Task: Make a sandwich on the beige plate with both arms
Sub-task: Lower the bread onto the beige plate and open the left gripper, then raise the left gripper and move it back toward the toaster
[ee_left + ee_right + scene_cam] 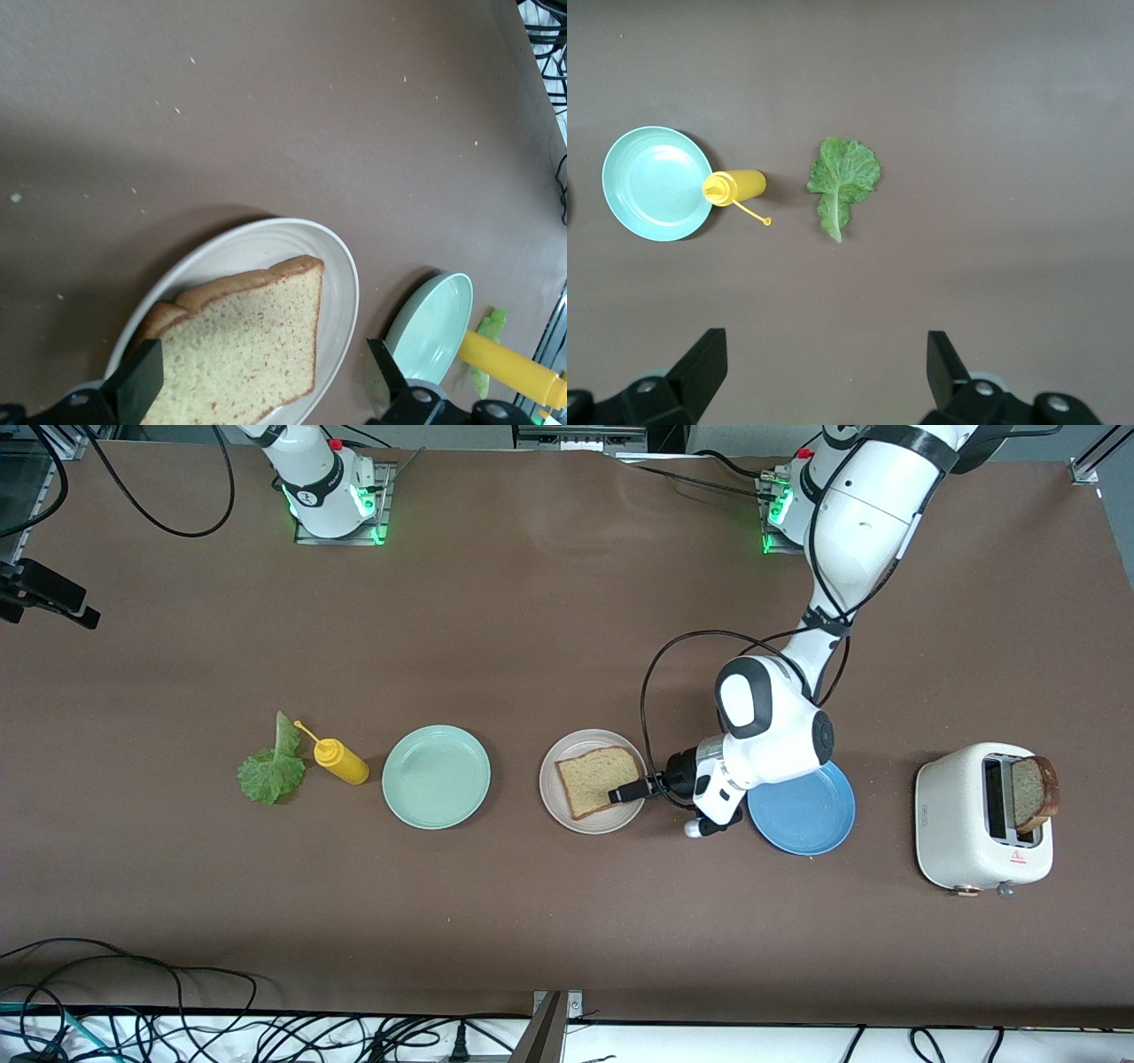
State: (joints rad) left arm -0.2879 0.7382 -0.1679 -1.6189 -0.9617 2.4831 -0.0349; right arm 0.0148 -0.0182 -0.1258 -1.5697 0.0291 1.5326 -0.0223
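Released and spread wide, my left gripper (631, 789) hangs low over the beige plate (562, 803), its fingers (135, 388) apart on either side of the bread slice (598, 779), which lies flat in the plate; I cannot tell whether a fingertip touches the bread. My right gripper (824, 367) is open too and waits up in the air over bare table, with the lettuce leaf (842, 182), the yellow squeeze bottle (735, 187) and the mint-green plate (654, 181) showing below it in the right wrist view.

1 slice of bread is all the beige plate holds. Beside it, toward the right arm's end of the table, sits the mint-green plate with nothing in it. The yellow bottle lies on its side just beside that plate, and the lettuce leaf lies just beside the bottle, nearest the right arm's end. Toward the left arm's end, a blue plate (811, 817) sits near the beige one, partly under my left arm. Farther along stands a white toaster (961, 819) with 1 slice of toast (1032, 792) sticking up from a slot.

All of it rests on a brown table (532, 620). Black cables (177, 1027) run along the table's nearest edge.
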